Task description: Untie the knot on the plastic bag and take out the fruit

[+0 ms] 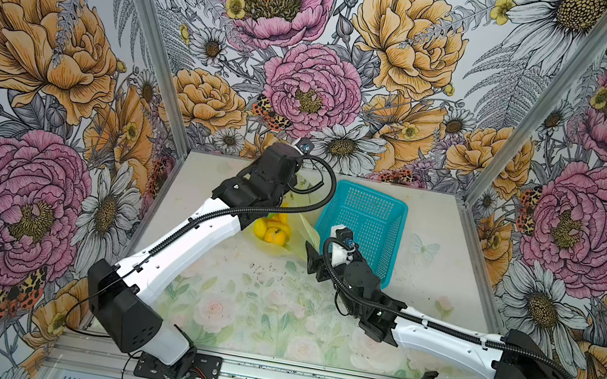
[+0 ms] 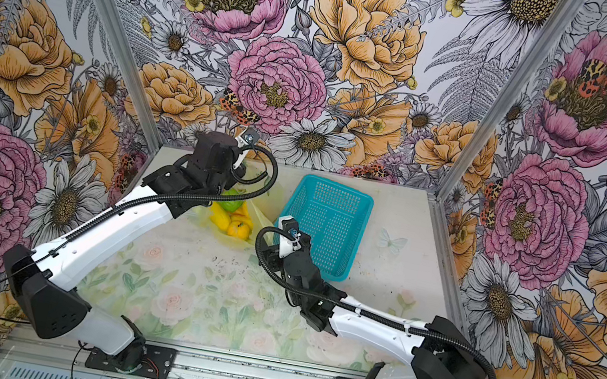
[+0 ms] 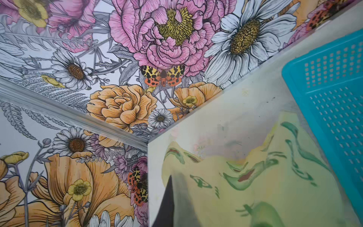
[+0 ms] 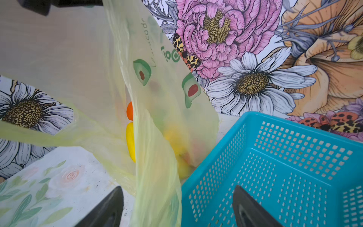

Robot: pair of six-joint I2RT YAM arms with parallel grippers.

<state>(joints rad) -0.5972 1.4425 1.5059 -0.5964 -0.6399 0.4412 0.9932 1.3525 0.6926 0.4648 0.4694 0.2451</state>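
The left gripper [image 3: 168, 198] clenches the plastic bag [image 4: 157, 94] beside the basket [image 4: 221, 146] rim. The right gripper [image 4: 177, 208], released, straddles its hanging edge

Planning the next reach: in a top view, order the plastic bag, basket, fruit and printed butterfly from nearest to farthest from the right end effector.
1. plastic bag, left of the right end effector, and basket, right of it: too close to call.
2. fruit, further left.
3. printed butterfly, far right.
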